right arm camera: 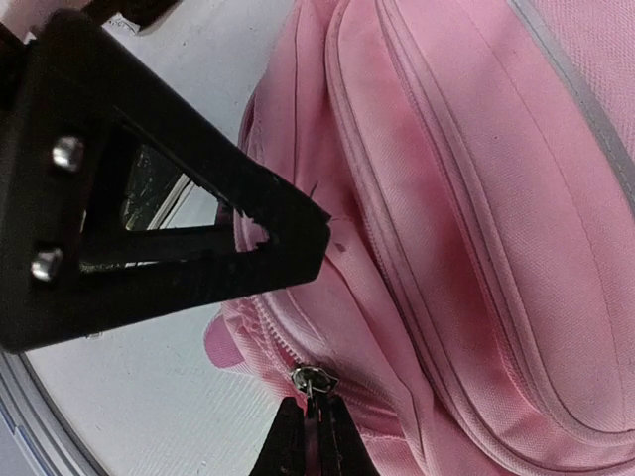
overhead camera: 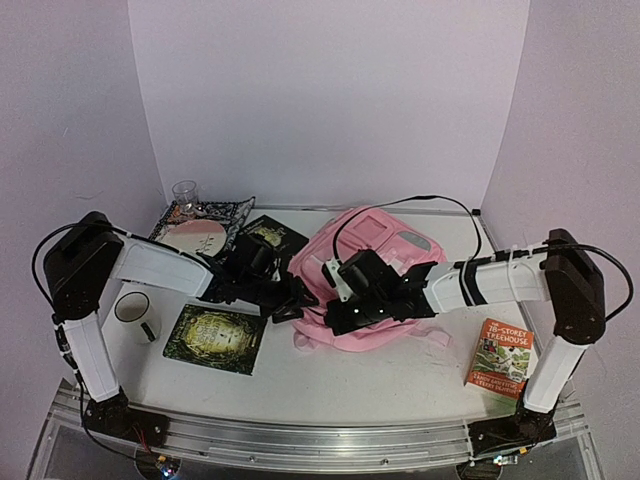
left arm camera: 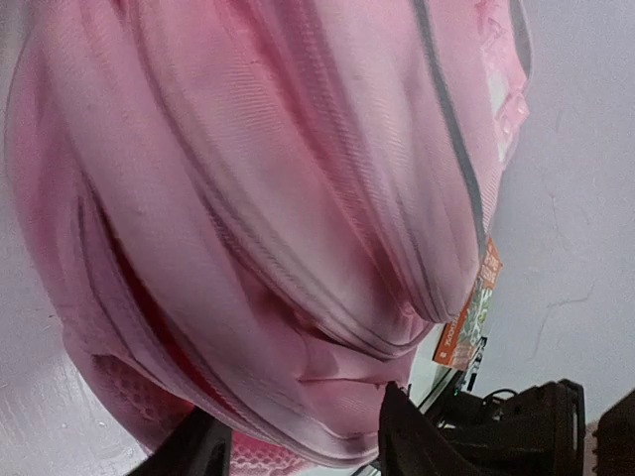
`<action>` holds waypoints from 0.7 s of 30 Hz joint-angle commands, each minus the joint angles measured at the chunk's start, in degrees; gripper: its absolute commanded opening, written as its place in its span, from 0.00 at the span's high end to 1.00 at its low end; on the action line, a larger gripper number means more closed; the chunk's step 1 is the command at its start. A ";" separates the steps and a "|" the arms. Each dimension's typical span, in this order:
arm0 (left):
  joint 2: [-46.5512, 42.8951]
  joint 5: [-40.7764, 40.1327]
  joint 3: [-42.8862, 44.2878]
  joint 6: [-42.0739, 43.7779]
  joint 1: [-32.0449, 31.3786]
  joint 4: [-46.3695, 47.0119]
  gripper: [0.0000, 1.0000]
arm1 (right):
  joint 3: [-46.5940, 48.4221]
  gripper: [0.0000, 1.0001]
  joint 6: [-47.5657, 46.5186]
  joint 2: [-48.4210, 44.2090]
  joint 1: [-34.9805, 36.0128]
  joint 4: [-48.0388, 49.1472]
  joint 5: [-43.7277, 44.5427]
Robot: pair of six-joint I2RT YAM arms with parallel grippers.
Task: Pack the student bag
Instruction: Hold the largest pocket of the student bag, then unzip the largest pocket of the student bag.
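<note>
We see the right gripper (right arm camera: 314,412) with its fingers pressed together, pinching the small metal zipper pull (right arm camera: 312,380) on a seam of the large soft pale-pink fabric backpack (overhead camera: 375,240). Just beside it, the left gripper (left arm camera: 303,416) meets the same corner of the bag. Its black fingers (left arm camera: 407,436) are spread, and a bulge of pink fabric fills the space between them. We cannot tell whether they press on it.

The right arm (overhead camera: 495,280) rises from its base at the near right, bends at the elbow and reaches its white forearm leftward, low across the near part of the backpack. The left arm (overhead camera: 160,265) mirrors it, with the forearm stretched rightward and slightly down, so the two wrists meet at the bag's near-left edge.

The backpack lies flat in the middle of the white table (overhead camera: 330,375), toward the back. An orange paperback book (overhead camera: 503,357) lies near the right arm's base. A dark green square book (overhead camera: 215,338) lies beneath the left forearm, with a white mug (overhead camera: 132,306) left of it. Further back are a black book (overhead camera: 272,236), a patterned tray (overhead camera: 235,212) and a clear glass (overhead camera: 185,192).
</note>
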 commanded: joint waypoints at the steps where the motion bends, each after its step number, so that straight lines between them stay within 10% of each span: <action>1: 1.19 -0.04 -0.42 -0.79 -0.19 2.25 0.76 | 0.35 1.00 -0.57 -2.44 0.34 0.57 4.01; 5: 0.26 -1.65 -0.80 1.01 -0.05 0.81 1.00 | -2.37 1.00 -0.75 -5.33 -0.13 -3.71 9.35; 21: -6.08 -1.43 -1.86 15.13 0.31 -9.08 1.00 | -19.83 1.00 2.76 -26.18 -23.45 -19.30 14.32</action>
